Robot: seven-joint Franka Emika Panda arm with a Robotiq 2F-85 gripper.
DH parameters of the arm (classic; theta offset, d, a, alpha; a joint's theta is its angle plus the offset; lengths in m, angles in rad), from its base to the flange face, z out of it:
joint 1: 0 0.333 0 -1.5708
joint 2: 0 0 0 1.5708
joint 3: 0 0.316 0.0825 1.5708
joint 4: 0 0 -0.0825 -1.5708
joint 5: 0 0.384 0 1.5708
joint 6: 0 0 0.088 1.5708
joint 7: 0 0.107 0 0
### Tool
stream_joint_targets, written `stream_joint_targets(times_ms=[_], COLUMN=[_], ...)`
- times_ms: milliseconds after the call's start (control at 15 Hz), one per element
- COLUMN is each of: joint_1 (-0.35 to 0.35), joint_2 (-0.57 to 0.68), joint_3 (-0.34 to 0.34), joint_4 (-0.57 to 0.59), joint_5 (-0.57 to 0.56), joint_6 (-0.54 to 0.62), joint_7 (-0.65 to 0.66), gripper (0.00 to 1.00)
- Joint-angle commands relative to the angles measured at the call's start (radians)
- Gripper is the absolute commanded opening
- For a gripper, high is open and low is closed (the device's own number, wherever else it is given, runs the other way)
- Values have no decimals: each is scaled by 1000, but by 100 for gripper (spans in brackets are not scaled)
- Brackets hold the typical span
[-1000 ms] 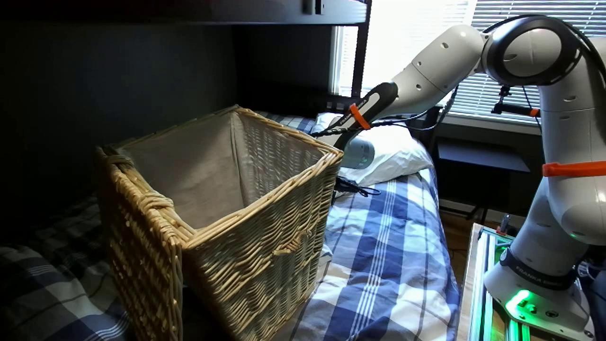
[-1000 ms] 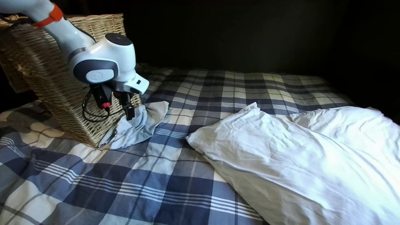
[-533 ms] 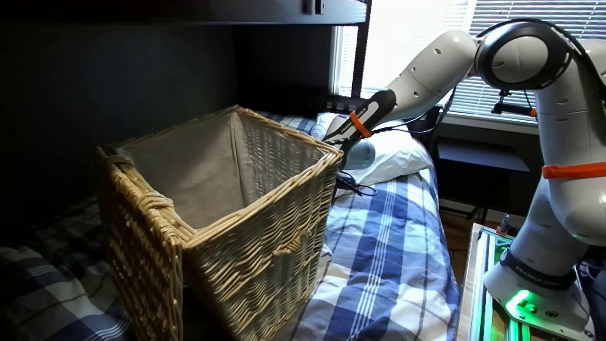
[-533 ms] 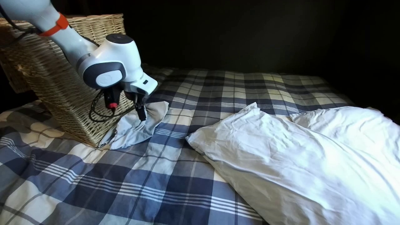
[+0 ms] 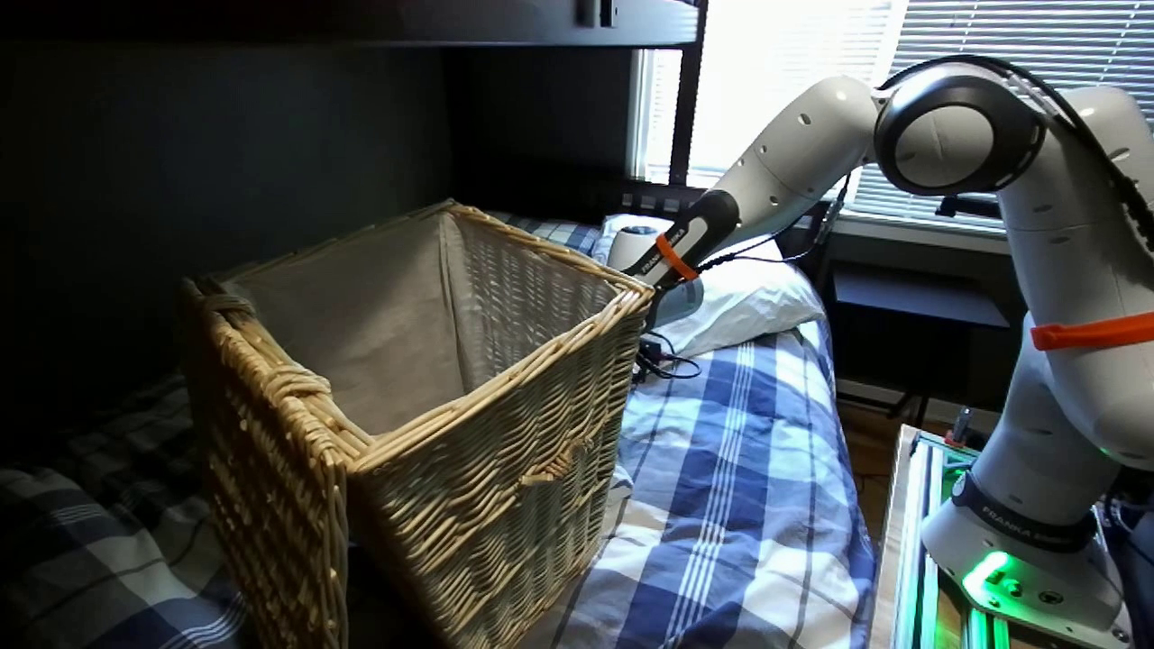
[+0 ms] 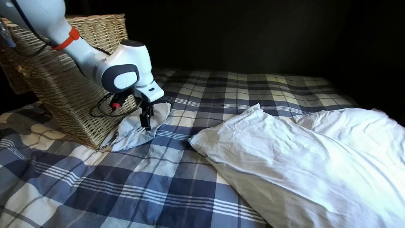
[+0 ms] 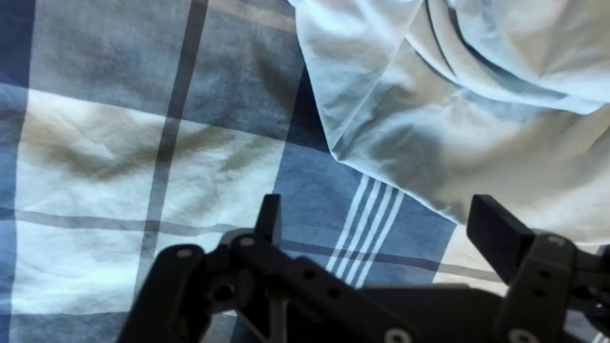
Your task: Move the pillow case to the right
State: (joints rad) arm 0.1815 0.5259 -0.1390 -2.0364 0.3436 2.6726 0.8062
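Note:
The pillow case is a small, crumpled, pale cloth lying on the plaid bedding against the foot of the wicker basket. It also fills the upper right of the wrist view, with folds and one pointed corner. In an exterior view the basket hides most or all of it. My gripper is above the cloth, pointing down. In the wrist view my gripper is open, with plaid bedding and the cloth's edge showing between its fingers. It holds nothing. The right finger overlaps the cloth in view; contact cannot be told.
The tall wicker basket stands right beside the arm and also shows in an exterior view. Large white pillows lie on the right there. Plaid bedding covers the bed. A dark upper bunk overhangs it.
In an exterior view my gripper has moved right across the cloth and a little lower, and the wrist has turned clearly. The arm's elbow has come down. The cloth has not visibly moved.

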Motion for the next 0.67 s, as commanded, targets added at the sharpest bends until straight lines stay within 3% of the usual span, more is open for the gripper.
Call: stream_joint_targets(times_ms=[0, 400, 600], joint_1=[6, -29, -47], joint_2=[74, 180, 226], joint_3=[-1, 58, 98], joint_4=[112, 270, 325], joint_5=[-46, -28, 11], joint_6=[-121, -345, -337], joint_7=[165, 299, 327], gripper=[100, 100, 100])
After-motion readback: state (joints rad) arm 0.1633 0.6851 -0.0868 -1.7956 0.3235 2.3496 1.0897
